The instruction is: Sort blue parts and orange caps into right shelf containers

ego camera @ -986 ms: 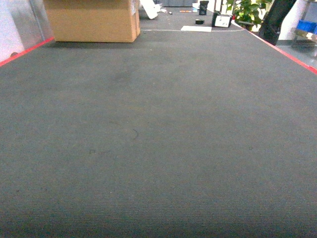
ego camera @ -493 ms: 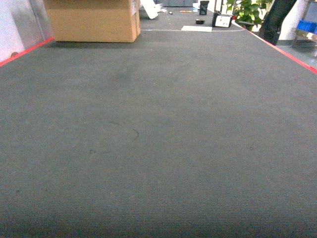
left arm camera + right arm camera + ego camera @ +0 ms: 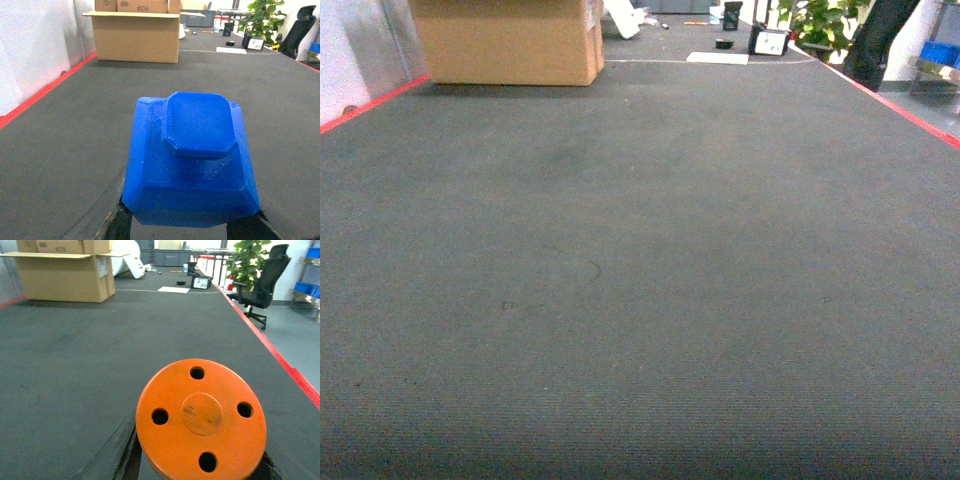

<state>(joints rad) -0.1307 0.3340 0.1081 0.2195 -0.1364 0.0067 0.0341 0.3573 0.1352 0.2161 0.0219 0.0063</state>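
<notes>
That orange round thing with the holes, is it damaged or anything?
Only lightly. The orange round cap with four holes has a dark scuff on its raised centre disc; otherwise it looks whole. The chunky blue plastic part in the left wrist view shows no damage.

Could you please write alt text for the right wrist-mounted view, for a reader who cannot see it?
A round orange cap with four holes and a scuffed centre fills the foreground, held in the right hand. Behind it a dark grey table stretches to a cardboard box, a potted plant and a black office chair.
</notes>
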